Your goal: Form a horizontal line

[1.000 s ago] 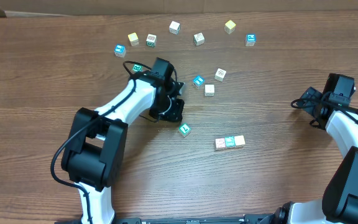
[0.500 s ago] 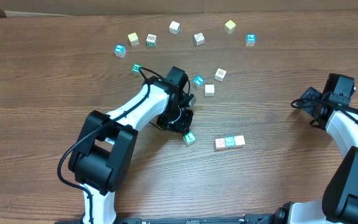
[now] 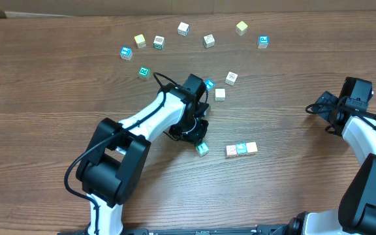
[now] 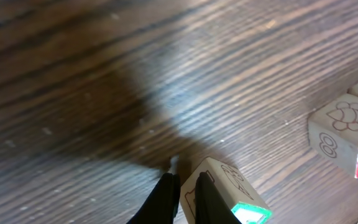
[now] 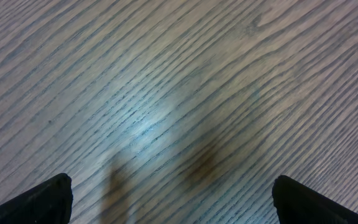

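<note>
The horizontal line is a short row of three touching cubes with red, teal and yellow tops, right of the table's middle. A loose green-topped cube lies a little to its left, apart from it. My left gripper is shut, with its fingertips low on the table against the side of the green-topped cube, not around it. The row's red-topped end cube shows at the right edge of the left wrist view. My right gripper is open and empty over bare wood at the far right.
Several loose cubes lie in an arc at the back, from a blue-topped one to another. More lie nearer the middle: a green-topped one, a teal one, and two pale ones.
My left gripper has moved right and toward the front, and the green-topped cube has slid with it, closer to the row. The right arm has not moved.
</note>
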